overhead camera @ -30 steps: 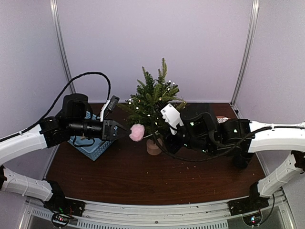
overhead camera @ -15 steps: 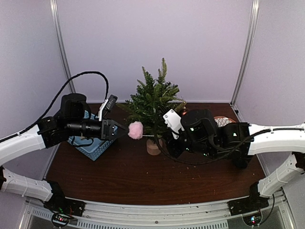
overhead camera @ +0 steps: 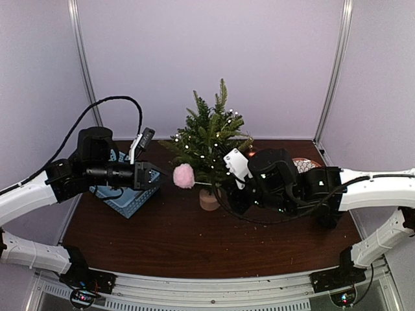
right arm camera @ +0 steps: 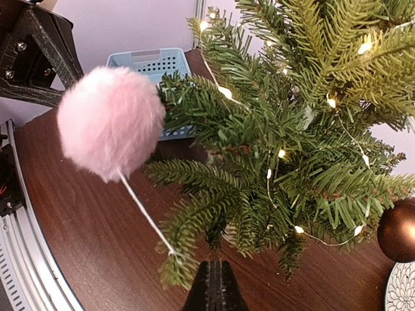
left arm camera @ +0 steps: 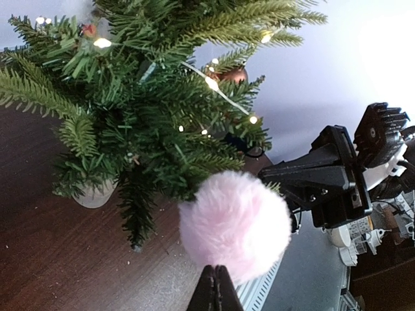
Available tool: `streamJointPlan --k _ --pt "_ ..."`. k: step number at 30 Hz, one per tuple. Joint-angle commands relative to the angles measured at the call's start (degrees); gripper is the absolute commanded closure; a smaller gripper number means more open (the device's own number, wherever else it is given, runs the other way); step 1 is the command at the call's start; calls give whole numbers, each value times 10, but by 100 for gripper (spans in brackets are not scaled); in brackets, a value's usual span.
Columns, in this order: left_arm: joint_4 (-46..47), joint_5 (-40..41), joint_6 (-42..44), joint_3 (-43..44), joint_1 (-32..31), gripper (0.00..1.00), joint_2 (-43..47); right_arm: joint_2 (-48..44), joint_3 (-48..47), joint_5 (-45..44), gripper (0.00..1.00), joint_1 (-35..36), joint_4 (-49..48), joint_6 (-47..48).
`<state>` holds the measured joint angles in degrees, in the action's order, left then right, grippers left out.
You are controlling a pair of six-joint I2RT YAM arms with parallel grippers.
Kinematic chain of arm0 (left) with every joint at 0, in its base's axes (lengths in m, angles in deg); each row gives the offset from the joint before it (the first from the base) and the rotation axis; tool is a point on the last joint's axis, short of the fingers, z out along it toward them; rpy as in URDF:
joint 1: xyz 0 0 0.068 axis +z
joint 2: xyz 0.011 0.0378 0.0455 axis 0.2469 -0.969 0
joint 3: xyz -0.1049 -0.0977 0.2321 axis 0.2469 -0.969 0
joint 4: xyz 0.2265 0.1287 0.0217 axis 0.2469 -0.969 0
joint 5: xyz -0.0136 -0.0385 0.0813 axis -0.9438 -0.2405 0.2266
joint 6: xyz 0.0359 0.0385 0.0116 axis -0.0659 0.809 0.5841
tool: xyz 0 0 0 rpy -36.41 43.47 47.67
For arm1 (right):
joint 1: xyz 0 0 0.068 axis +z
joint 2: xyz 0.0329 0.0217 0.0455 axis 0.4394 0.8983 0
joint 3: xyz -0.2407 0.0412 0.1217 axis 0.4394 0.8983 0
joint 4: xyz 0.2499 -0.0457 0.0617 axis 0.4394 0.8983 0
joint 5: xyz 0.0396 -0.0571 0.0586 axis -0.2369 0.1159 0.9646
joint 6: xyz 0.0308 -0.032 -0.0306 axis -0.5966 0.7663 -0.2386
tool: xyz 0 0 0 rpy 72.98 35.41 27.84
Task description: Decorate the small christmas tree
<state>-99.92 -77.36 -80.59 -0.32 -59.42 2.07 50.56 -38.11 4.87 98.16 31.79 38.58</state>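
Observation:
The small christmas tree (overhead camera: 209, 133) stands mid-table on its pale wooden base (overhead camera: 209, 199), its lights glowing. A fluffy pink pompom (overhead camera: 184, 175) hovers just left of the tree's lower branches. My left gripper (overhead camera: 166, 176) is shut on the fur at its left edge, as seen from above. A white string (right arm camera: 144, 212) runs taut from the pompom (right arm camera: 110, 120) to a low branch tip (right arm camera: 174, 259). My right gripper (right arm camera: 214, 265) is shut just right of that tip, with nothing visible between its jaws. From above, the right gripper (overhead camera: 219, 190) sits under the tree's right side.
A blue perforated basket (overhead camera: 124, 197) lies under the left arm. A brown ball ornament (right arm camera: 397, 230) hangs on the tree's right side, with a patterned plate (overhead camera: 305, 163) on the table beyond it. Walls close in the back and both sides.
The left arm has drawn back slightly to the left with the pompom. The right arm has eased a little to the right. The tree's lights were dark half a second ago and now glow.

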Motion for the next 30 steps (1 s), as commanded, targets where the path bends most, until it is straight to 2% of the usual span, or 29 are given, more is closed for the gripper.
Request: streamJointPlan --k 1,9,10,11,13,16,19,23,27,30 --pt "8 21 7 -4 0 100 13 -16 16 -11 100 -6 11 -11" --pt "7 -23 26 10 -1 100 -7 -1 4 31 100 -6 -4 -3" --pt "4 -26 27 14 -1 98 -9 -2 4 31 100 -6 -5 -4" --pt "2 -27 27 15 -1 90 -9 -3 5 31 100 -6 -4 -3" --pt "4 -20 25 11 -1 67 -4 -5 6 29 100 -6 -3 -3" --pt "6 2 19 0 -1 50 12 -7 7 28 99 -6 0 -2" --pt "-5 32 9 -6 1 40 30 -9 7 27 96 -6 0 -1" --pt "-45 60 -13 -8 23 32 52 -12 7 26 88 -6 2 -1" --pt "-97 89 -35 -3 69 20 71 -22 6 21 77 -5 5 1" --pt "-171 95 -46 10 128 18 66 -30 6 15 75 -6 8 2"
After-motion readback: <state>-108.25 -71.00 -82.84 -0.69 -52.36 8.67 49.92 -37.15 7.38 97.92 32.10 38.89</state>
